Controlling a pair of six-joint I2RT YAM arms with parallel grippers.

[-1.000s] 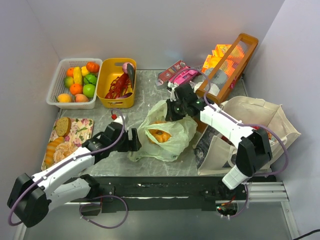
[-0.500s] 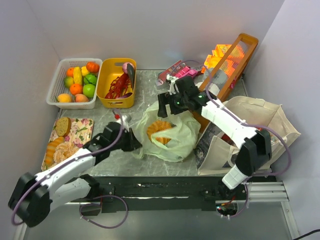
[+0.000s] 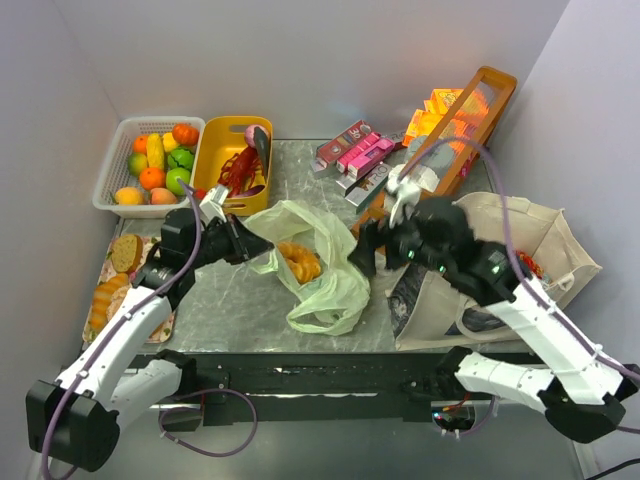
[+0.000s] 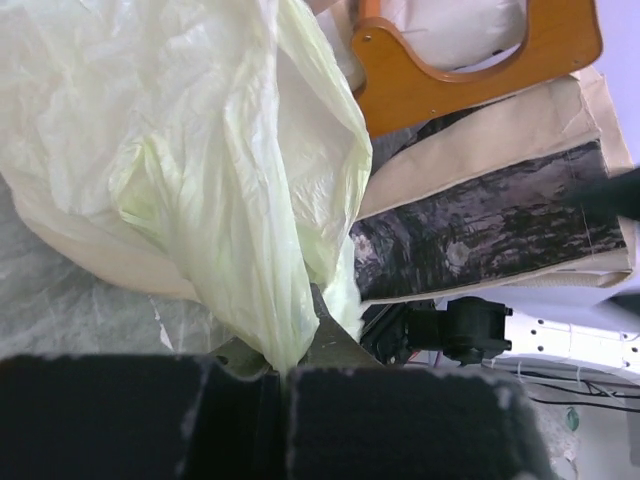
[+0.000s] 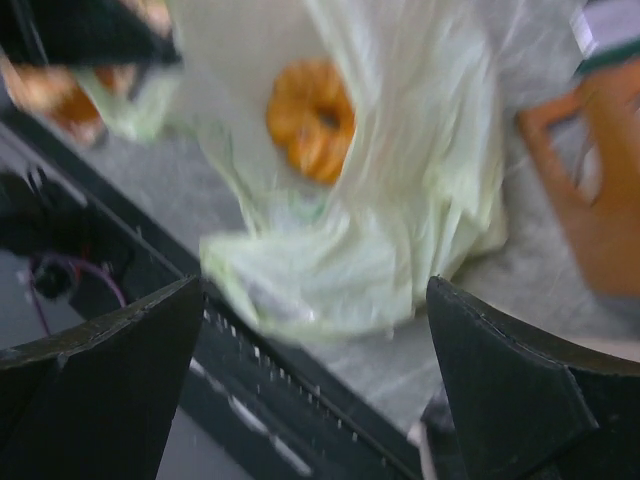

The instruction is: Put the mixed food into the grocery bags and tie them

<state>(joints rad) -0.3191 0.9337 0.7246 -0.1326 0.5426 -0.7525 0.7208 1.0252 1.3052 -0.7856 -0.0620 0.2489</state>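
The pale green plastic grocery bag (image 3: 325, 275) lies crumpled mid-table with a golden toy croissant (image 3: 298, 262) inside. My left gripper (image 3: 252, 250) is shut on the bag's left edge and holds it stretched up; in the left wrist view the film (image 4: 200, 150) is pinched between the gripper's (image 4: 280, 375) jaws. My right gripper (image 3: 368, 243) hovers open just right of the bag, nothing between its fingers. The blurred right wrist view shows the bag (image 5: 400, 200) and croissant (image 5: 310, 120) below the open gripper (image 5: 315, 290). The beige canvas tote (image 3: 510, 240) lies at the right.
A white basket of toy fruit (image 3: 150, 160) and a yellow basket (image 3: 232, 190) with a red lobster stand at the back left. A floral tray (image 3: 165, 250) with bread lies left. A tilted wooden crate (image 3: 450, 130) and pink boxes (image 3: 350, 150) are at the back right.
My left gripper shut on the bag's edge and pulled it up and to the left. My right gripper let go of the bag, opened, and drew back right toward the tote.
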